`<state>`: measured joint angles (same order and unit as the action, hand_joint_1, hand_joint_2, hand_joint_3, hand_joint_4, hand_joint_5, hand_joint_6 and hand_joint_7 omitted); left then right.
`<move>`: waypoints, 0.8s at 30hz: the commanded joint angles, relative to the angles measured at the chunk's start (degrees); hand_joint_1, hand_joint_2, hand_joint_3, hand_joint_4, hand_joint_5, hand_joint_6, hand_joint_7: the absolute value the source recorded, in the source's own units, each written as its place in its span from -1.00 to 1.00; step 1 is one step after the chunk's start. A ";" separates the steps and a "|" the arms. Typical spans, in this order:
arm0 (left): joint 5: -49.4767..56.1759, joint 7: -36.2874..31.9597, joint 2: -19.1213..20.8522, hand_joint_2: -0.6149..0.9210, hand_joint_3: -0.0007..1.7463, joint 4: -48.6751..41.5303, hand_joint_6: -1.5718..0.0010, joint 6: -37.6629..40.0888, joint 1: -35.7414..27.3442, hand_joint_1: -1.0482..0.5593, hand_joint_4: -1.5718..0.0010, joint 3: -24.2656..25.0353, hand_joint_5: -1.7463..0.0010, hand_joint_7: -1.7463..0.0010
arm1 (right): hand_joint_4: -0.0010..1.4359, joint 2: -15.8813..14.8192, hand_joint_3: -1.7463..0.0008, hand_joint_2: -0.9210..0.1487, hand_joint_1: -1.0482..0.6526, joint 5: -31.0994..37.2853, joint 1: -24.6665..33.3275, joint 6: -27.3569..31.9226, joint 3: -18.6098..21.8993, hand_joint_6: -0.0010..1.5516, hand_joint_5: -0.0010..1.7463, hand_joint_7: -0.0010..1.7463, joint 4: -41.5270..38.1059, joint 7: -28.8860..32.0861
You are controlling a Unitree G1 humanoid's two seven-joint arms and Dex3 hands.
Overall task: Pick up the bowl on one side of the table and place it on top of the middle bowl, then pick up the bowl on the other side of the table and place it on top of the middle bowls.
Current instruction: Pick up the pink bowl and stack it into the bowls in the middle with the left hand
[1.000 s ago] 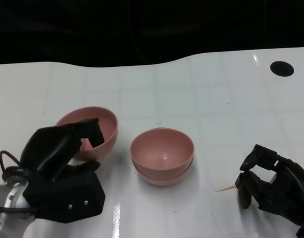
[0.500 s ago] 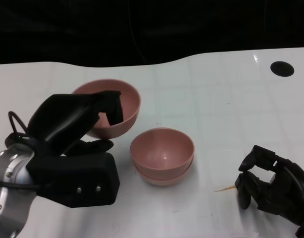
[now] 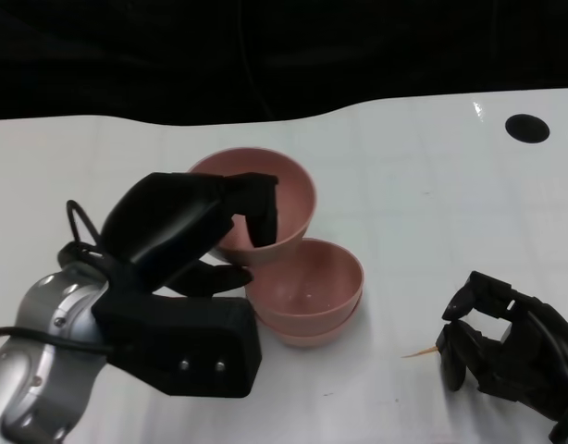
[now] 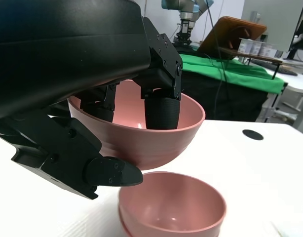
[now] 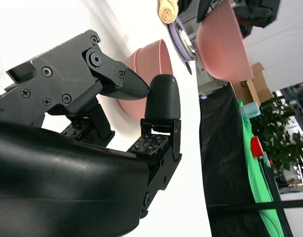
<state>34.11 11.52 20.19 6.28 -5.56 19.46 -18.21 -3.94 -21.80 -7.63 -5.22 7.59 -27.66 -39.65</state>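
the left hand [image 3: 187,268] grasps a pink bowl [image 3: 265,199] at frame centre, above the stacked bowls [image 3: 307,296]. the right hand [image 3: 506,356], lower right, hovers clenched and empty above the desk [image 3: 432,203].

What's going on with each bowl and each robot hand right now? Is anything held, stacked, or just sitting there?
Carried pink bowl: lifted off the table, gripped at its rim, above and beside the stack.
Stacked pink bowls: two nested, upright on the table, empty.
Left robot hand: holds the carried bowl.
Right robot hand: hovers above the table, fingers curled, holding nothing.
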 commanded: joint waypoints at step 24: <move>0.01 2.23 -2.98 0.74 -0.31 -4.37 0.27 -3.89 3.33 0.20 0.09 -4.23 -1.00 -0.97 | 0.26 0.39 -0.18 -0.35 0.04 0.36 0.38 -1.76 -0.39 0.06 1.00 0.69 0.58 0.94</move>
<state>33.92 12.96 17.14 2.67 -8.95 22.52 -21.88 -3.27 -21.59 -7.62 -6.26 6.77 -27.62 -39.07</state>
